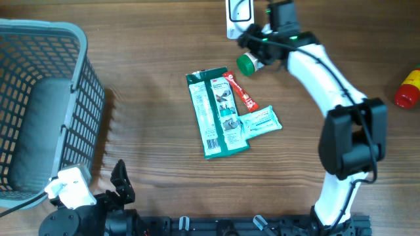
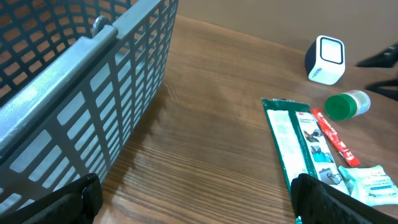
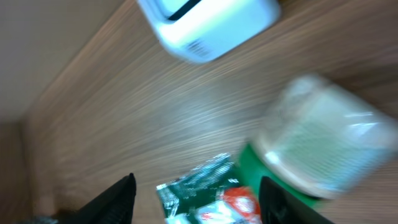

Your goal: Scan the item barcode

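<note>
Because the bottle (image 1: 249, 63) is small, round and probably light plastic, it is likely to roll or skid on the wooden table (image 1: 151, 164) if pushed from one side. It lies on its side just below the white scanner (image 1: 237, 16), with its green cap end nearest the red sachet (image 1: 240, 92). Recommended hold: across the pale body, not the cap (the cap looks smooth), with moderate force, since a thin wall may flex.

Right gripper (image 3: 200, 202): at the bottle, jaws apart. The blurred wrist view does not show whether the pads bear on the bottle, so a grip cannot be confirmed.

Left gripper (image 2: 199, 199): jaws spread wide, nothing between them, beside the basket (image 2: 93, 93).

Legible writing: only 3M. The green package (image 1: 213, 115) carries a small red logo and white print, and the pale packet (image 1: 262, 122) carries teal print. All but the logo is too small to read. A pale label but no barcode is discernible on the bottle.
</note>
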`<state>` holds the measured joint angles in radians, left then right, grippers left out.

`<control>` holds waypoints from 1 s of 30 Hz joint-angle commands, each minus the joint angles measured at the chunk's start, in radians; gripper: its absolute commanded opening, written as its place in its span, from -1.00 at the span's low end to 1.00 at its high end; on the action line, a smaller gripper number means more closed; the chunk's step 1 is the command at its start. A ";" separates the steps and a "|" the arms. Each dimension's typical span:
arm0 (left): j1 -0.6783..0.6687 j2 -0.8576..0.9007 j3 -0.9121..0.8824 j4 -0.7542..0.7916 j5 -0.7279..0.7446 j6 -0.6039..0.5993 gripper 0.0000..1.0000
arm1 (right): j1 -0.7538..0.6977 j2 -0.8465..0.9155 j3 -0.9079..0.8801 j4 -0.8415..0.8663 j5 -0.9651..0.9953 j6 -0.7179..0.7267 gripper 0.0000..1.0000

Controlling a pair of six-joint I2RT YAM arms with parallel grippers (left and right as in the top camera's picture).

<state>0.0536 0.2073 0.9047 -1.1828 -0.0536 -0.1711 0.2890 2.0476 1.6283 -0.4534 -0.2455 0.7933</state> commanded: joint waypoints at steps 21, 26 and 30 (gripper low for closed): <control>-0.004 -0.005 0.001 0.002 0.008 -0.005 1.00 | 0.054 0.071 -0.003 -0.166 0.299 0.020 0.12; -0.004 -0.005 0.001 0.002 0.008 -0.005 1.00 | 0.037 0.071 -0.003 -0.279 0.357 0.043 0.12; -0.004 -0.005 0.001 0.002 0.008 -0.005 1.00 | 0.009 0.071 -0.003 -0.354 0.365 0.082 0.14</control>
<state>0.0536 0.2073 0.9047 -1.1828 -0.0536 -0.1711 0.3252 2.1078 1.6276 -0.7811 0.0792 0.8375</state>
